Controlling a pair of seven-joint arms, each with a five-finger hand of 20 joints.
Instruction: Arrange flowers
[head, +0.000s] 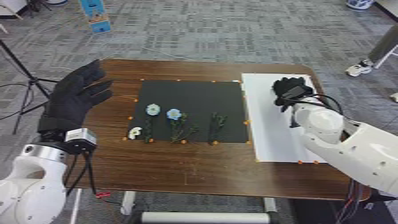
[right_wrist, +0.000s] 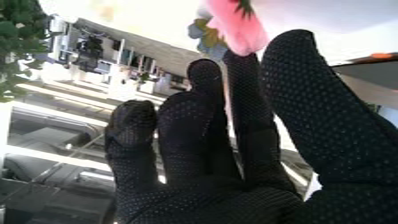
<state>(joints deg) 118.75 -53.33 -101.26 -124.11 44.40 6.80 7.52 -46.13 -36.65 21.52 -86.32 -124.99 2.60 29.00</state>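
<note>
Right hand (right_wrist: 222, 205) narrowly spread near pink bloom (right_wrist: 234, 26); we judge it light, soft, easily crushed, best pinched just beneath, not across

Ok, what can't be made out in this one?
- Head view: whatever lies on the white sheet beneath the right hand, hidden by that hand.
- Head view: what the small white piece on the black mat is; too small.
- Right wrist view: the pink thing's full shape, cut off by the edge.
- Right wrist view: whether the right hand grips it; they overlap from this angle.
</note>
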